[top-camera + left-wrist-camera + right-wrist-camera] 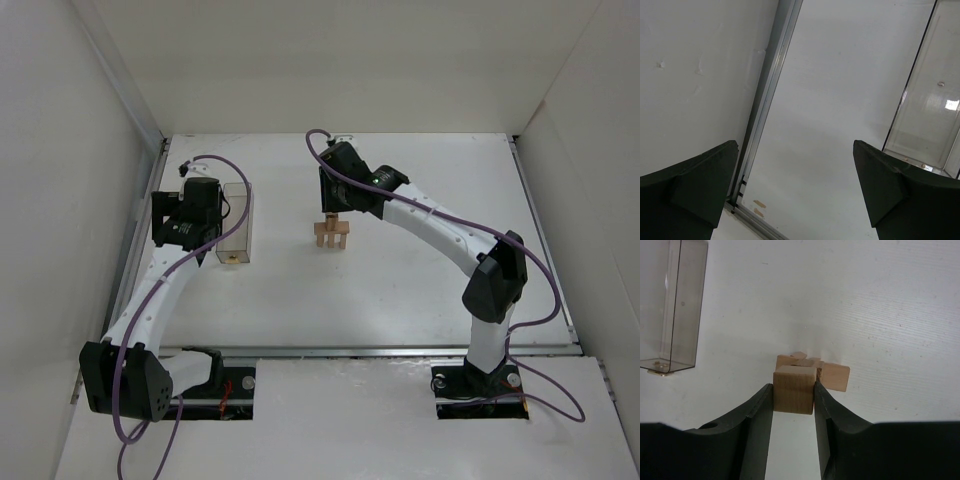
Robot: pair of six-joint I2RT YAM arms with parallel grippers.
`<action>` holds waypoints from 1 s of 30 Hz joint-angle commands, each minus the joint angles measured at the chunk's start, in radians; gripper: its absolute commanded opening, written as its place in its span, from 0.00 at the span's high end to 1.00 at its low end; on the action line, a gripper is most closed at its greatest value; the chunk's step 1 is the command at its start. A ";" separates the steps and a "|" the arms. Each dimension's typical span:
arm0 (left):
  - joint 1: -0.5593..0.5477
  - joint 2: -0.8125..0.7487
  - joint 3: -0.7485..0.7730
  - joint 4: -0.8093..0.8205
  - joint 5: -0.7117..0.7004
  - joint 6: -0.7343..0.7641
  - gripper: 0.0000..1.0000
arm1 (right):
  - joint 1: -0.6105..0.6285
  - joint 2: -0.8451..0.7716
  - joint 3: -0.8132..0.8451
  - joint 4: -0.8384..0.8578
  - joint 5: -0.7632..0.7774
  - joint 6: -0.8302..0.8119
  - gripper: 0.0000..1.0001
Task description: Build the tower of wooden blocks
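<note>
**Topple risk at the drop**

Gripping a wood cube [795, 384] in the right gripper [793, 392], jaws pinched on its side faces. Hovering close over the tower [832, 376], mid-table [420, 260]. Likely to tip the uprights if lowered off-centre, or to drag the cube off when opening. Farther left, idling with the left gripper [794, 150] spread wide, empty, beside the clear box [925, 115].

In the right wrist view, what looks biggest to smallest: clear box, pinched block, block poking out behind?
1. clear box
2. pinched block
3. block behind
The pinched block is nearer the camera, so the ranking of these last two is unsure.
</note>
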 commanded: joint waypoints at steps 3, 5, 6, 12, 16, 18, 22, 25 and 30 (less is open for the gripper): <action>0.007 -0.022 0.018 0.018 -0.005 -0.001 0.01 | 0.008 -0.034 0.026 0.039 0.018 -0.007 0.61; 0.007 -0.022 0.018 0.018 -0.005 -0.001 0.01 | 0.008 -0.034 0.026 0.039 0.018 -0.007 0.61; 0.007 -0.031 0.018 0.018 -0.005 -0.001 0.01 | 0.008 -0.034 0.026 0.039 0.027 -0.007 0.61; 0.007 -0.031 0.009 0.018 -0.005 -0.001 0.01 | 0.008 -0.034 0.016 0.039 0.036 -0.007 0.61; 0.007 -0.031 0.009 0.018 -0.005 -0.001 0.01 | 0.008 -0.025 0.007 0.029 0.036 0.002 0.61; 0.007 -0.031 0.009 0.018 -0.005 -0.001 0.01 | 0.008 -0.025 0.007 0.029 0.036 0.002 0.61; 0.007 -0.031 0.009 0.018 -0.005 -0.001 0.01 | 0.008 -0.025 0.007 0.029 0.018 0.011 0.61; 0.007 -0.031 0.009 0.018 -0.005 -0.001 0.01 | 0.008 -0.025 0.007 0.029 0.018 0.011 0.61; 0.007 -0.031 0.009 0.018 -0.005 -0.001 0.01 | 0.008 -0.025 -0.002 0.029 0.009 0.011 0.61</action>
